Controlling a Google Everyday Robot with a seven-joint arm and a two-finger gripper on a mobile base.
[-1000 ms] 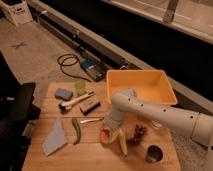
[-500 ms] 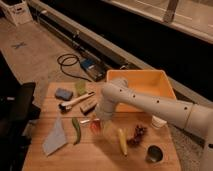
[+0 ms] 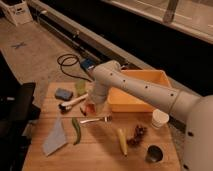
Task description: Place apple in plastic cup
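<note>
Wooden table (image 3: 100, 152); gripper (image 3: 91, 108) inboard, near plastic cup (image 3: 80, 87)

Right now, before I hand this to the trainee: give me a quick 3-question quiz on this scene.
1. True or false: the apple already sits in the plastic cup.
2. What do the fingers of the gripper hold?
3. Which lies nearest the metal cup? A) blue sponge B) grape bunch C) brush

Key: 1 false; 2 the apple, above the board just short of the plastic cup; 3 B.
</note>
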